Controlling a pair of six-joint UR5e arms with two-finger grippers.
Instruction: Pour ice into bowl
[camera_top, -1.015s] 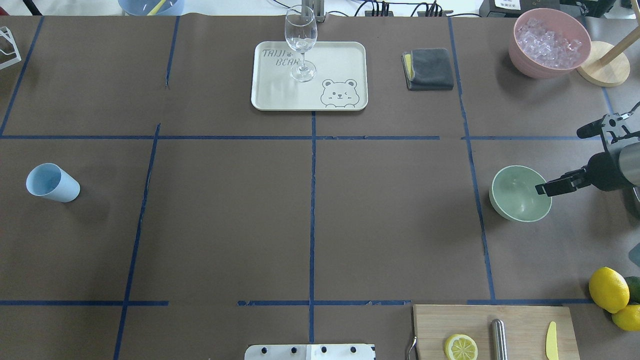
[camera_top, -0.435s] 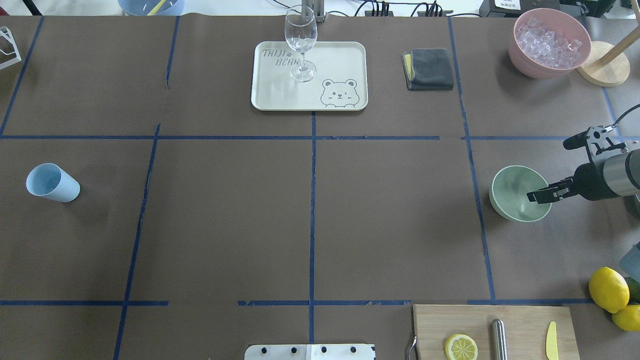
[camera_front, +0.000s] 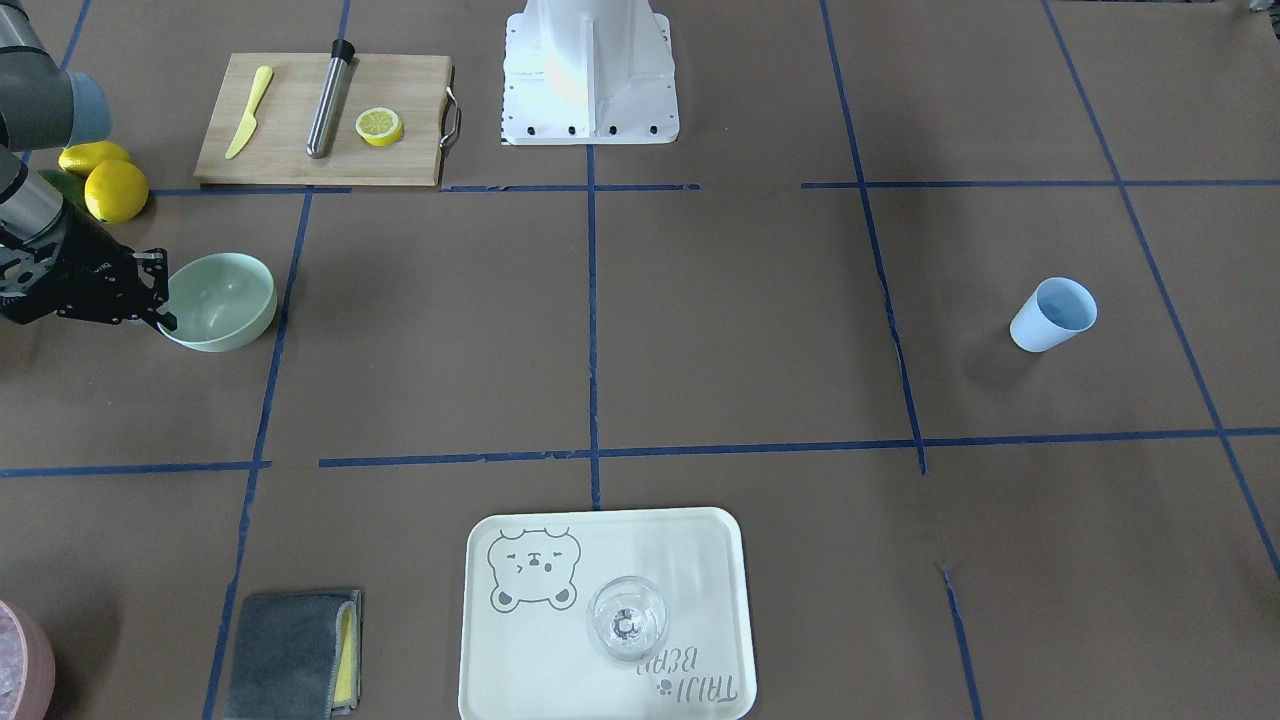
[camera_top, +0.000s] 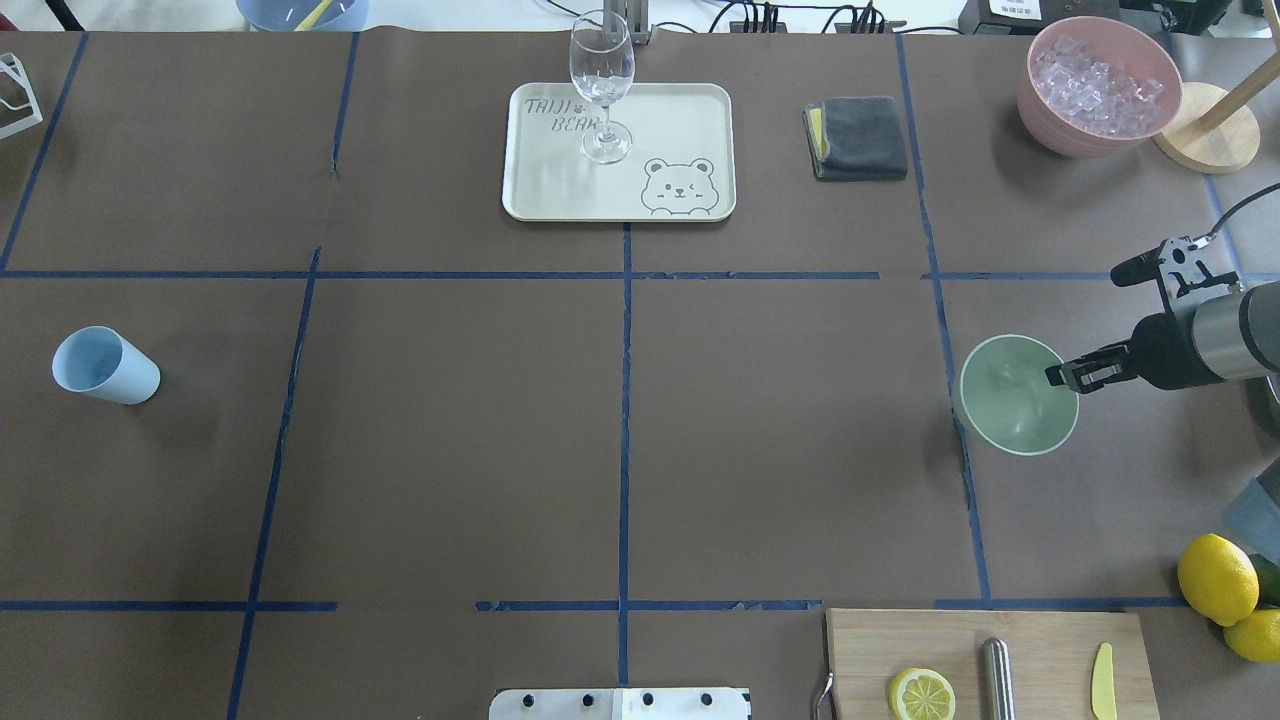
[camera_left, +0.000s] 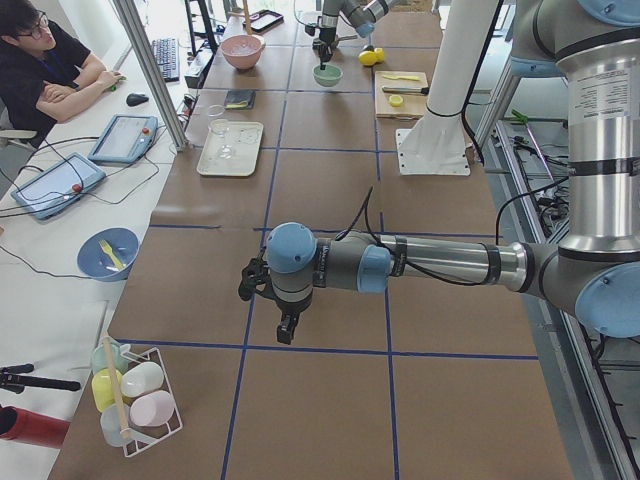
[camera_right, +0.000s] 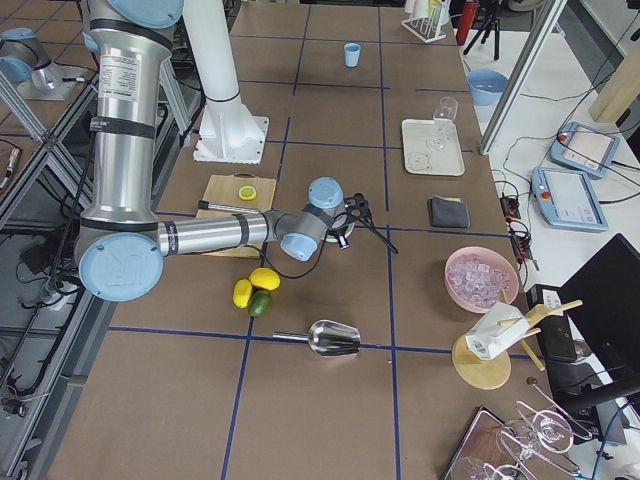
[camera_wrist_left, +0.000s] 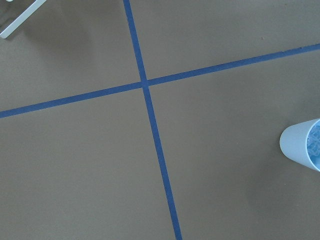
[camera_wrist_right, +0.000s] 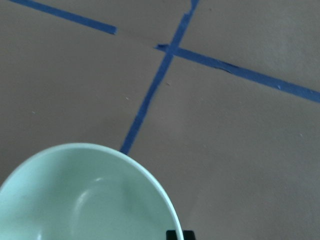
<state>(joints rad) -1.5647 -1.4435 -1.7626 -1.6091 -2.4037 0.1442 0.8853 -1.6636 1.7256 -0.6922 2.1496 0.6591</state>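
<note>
Right gripper (camera_top: 1058, 377) pinches the rim of the bowl (camera_top: 1005, 400) at the table's right side; its fingers mostly escape our wrist view. Left gripper (camera_left: 286, 328) hangs well apart, empty, and we cannot tell whether it is open or closed. Ice (camera_top: 1095, 80) fills the pink container (camera_top: 1045, 115)

Table (camera_top: 450, 450): brown paper, blue tape grid | bowl (camera_top: 1010, 410) rim in right gripper (camera_top: 1062, 376), unclear whether it rests on the table | beyond the gripper: pink bowl (camera_top: 1050, 130), stand (camera_top: 1205, 135), cloth (camera_top: 860, 135); farther left, tray (camera_top: 560, 190) | far to its left: cup (camera_top: 105, 365) | on its robot side: board (camera_top: 1050, 640), lemons (camera_top: 1215, 578) | to its right: scoop (camera_right: 325, 338)
</note>
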